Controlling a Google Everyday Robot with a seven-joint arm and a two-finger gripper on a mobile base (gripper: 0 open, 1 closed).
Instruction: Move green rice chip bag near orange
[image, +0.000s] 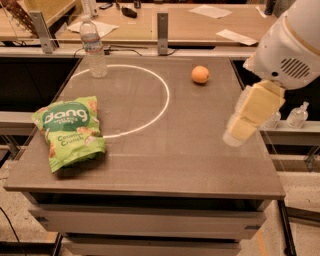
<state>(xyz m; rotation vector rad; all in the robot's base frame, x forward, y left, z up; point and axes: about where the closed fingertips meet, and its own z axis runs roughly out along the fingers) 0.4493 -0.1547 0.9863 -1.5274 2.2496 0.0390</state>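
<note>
- Green bag is lying at the table's 8 o'clock, orange at 1 o'clock.
- Gripper is hovering at 3 o'clock; its state you cannot tell.
- You are risking the crinkly bag slipping, or bumping the orange into rolling.

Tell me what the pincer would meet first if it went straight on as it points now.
The pincer, at the right over the table, points down-left; it would likely meet the tabletop itself first. Depth is unclear.
</note>
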